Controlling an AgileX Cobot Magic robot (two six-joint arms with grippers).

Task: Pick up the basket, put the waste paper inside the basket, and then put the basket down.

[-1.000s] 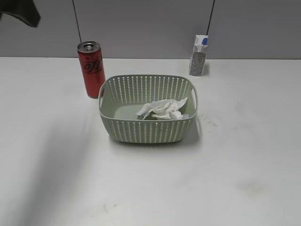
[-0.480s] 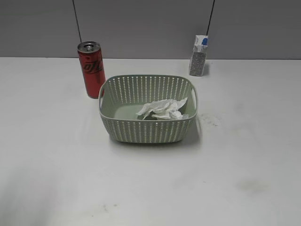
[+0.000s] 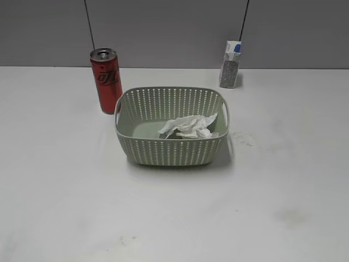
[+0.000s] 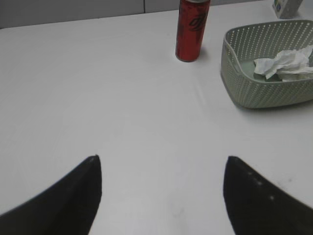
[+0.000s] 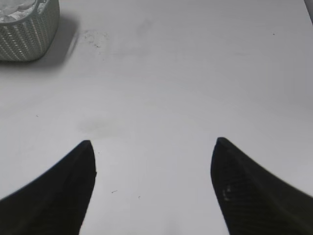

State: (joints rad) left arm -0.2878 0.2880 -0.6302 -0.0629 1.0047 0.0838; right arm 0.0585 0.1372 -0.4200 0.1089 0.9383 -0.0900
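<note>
The pale green basket [image 3: 172,150] stands on the white table in the middle of the exterior view, with crumpled white waste paper [image 3: 188,126] lying inside it. The basket [image 4: 266,93] and the paper [image 4: 283,63] also show at the upper right of the left wrist view. A corner of the basket [image 5: 27,34] shows at the upper left of the right wrist view. My left gripper [image 4: 161,157] is open and empty over bare table, well to the left of the basket. My right gripper [image 5: 152,142] is open and empty over bare table, to the right of the basket. Neither gripper shows in the exterior view.
A red drink can [image 3: 106,81] stands just behind the basket's left corner and also shows in the left wrist view [image 4: 192,29]. A small white-and-blue carton [image 3: 230,64] stands at the back right near the grey wall. Faint smudges mark the table [image 3: 294,215].
A dark arm part at the exterior view's top left one second ago has moved out of view. The basket, paper, can and carton have not moved.
</note>
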